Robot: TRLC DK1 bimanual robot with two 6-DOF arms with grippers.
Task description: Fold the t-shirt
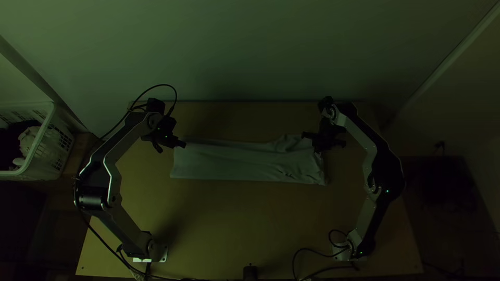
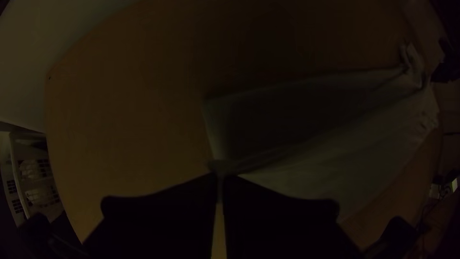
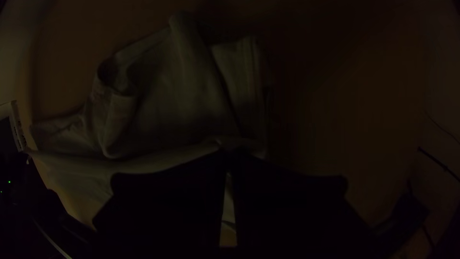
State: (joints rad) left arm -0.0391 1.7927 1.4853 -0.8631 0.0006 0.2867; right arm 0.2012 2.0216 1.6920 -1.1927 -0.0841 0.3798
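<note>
You are working with the shirt [image 1: 224,161] lying across the middle of the bench [image 1: 250,218] as a long, narrow strip, its left end fairly straight and its right end rumpled. Your left hand [image 2: 220,175] is pinching the cloth at the far left corner, and your right hand [image 3: 230,154] is gripping it at the far edge near the right end, both with their fingers closed on it. You are probably making a lengthwise fold, so you want to be carrying both grips towards the far side together, at one height and one pace, while keeping the far edge lightly taut between them. Pulling harder on one side is likely to skew the strip, and the creases at the right end may be getting trapped under the fold. Be laying the edge down low and level before opening either hand, then be smoothing that right end
</note>
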